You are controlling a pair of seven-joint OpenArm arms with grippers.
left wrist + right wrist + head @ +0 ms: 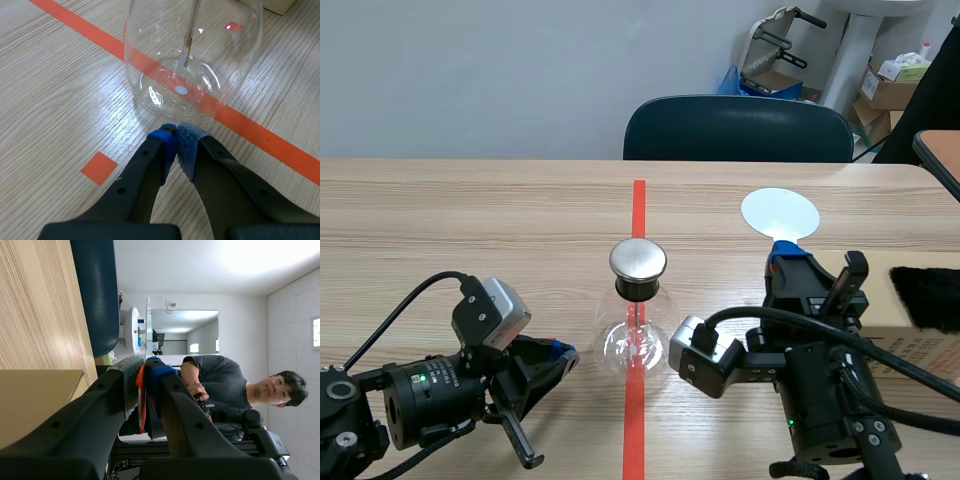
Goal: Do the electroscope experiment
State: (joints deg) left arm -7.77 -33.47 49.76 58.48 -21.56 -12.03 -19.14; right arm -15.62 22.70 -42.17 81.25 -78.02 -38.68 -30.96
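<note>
Where the orange-red tape line (pixel 638 205) runs down the middle of the worktop (pixel 470 220), one electroscope (pixel 638 330) stands upright on it. It is a clear round glass flask, closed by a black stopper (pixel 638 290) with a flat metal cap (pixel 638 260) on top. Inside the glass: one thin rod (pixel 190 35) hanging straight down from the neck, its lower end free above the base. Left tool (pixel 177 137) lies low on the worktop, clenched on nothing, blue pads pressed together, tips just beside the flask's base; contact not discernible. Right tool (pixel 790 262) sits raised to the right of the flask, clamped on the handle of one round pale disc (pixel 780 212); an orange-red strip shows between its pads in the wrist view. One cardboard box (pixel 920 345) rests at the worktop's right edge, contents not visible; one black furry piece (pixel 928 295) lies on top of it. One dark chair (pixel 738 128) stands behind the far edge. One person (pixel 220 380) shows in the right wrist view, beyond the worktop. Tools counted: two.
</note>
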